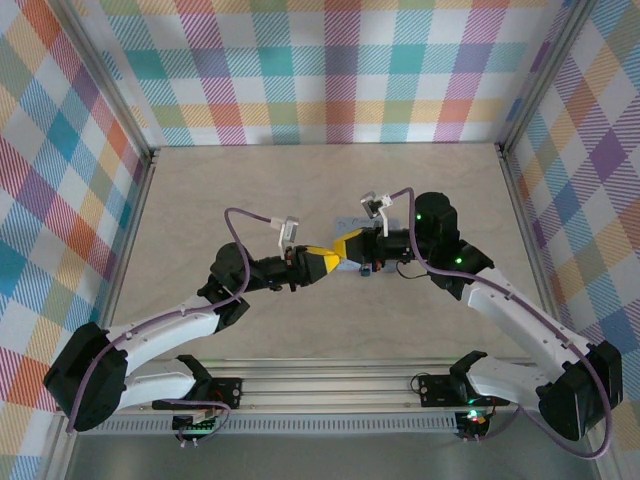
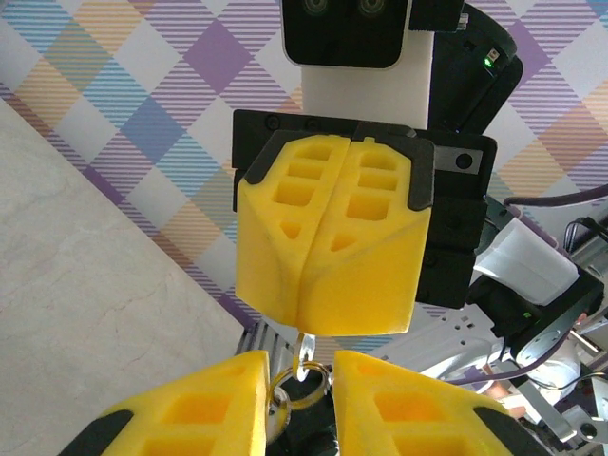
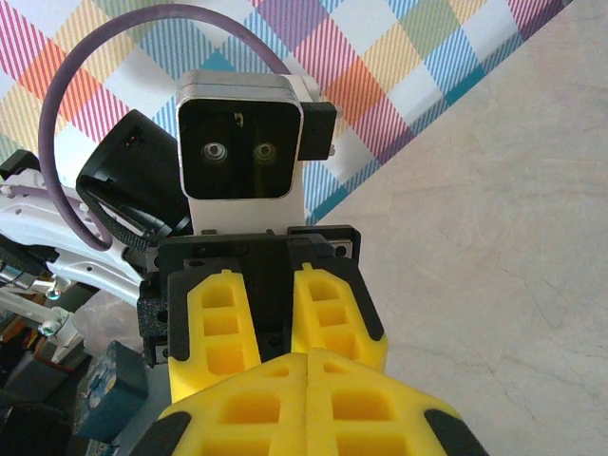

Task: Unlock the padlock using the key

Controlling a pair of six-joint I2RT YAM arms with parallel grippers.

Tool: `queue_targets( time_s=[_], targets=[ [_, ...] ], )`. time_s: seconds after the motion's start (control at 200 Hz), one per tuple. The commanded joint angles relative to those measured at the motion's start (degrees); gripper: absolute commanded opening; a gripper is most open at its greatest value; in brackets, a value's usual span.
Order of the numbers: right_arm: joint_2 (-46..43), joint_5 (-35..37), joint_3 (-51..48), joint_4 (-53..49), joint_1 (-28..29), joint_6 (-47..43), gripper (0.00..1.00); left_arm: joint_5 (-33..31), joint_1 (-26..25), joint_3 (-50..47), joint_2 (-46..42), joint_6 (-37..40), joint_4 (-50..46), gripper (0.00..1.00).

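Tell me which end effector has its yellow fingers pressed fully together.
The right end effector: its fingers meet with no gap, pinching the key. On the left end effector the fingers stand apart, a small key ring between them.

The counter (image 1: 200, 190) is a pale beige slab with a faint marbled grain, fenced at the left, right and back by metal rails (image 1: 133, 235) under plaid walls (image 1: 330, 70). A ribbed metal strip (image 1: 330, 378) runs along its near edge. Near the middle lies a pale blue box (image 1: 345, 222), mostly covered from above. Just beside it sits a small dark blue padlock (image 1: 367, 270); whether they touch I cannot tell
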Motion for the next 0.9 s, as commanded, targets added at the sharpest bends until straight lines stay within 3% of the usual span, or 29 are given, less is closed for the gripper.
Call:
queue_targets(
  time_s=[0.0, 0.195, 0.455, 0.895],
  targets=[
    [-0.84, -1.52, -0.35, 2.27, -0.16, 0.43, 0.0, -0.56, -0.71, 1.89, 0.2, 1.41, 2.08, 0.2],
    [-0.67, -1.85, -0.61, 2.4, -0.16, 0.56, 0.0, -0.65, -0.91, 2.64, 0.43, 1.82, 1.32, 0.17],
    [-0.49, -2.31, -0.7, 2.7, -0.17, 0.68, 0.0, -0.81, -0.96, 3.3, 1.37, 2.36, 0.52, 0.0],
    [-0.91, -1.43, -0.54, 1.96, -0.14, 0.67, 0.0, -2.7, -0.91, 2.31, -0.2, 4.16, -2.69, 0.0]
  ],
)
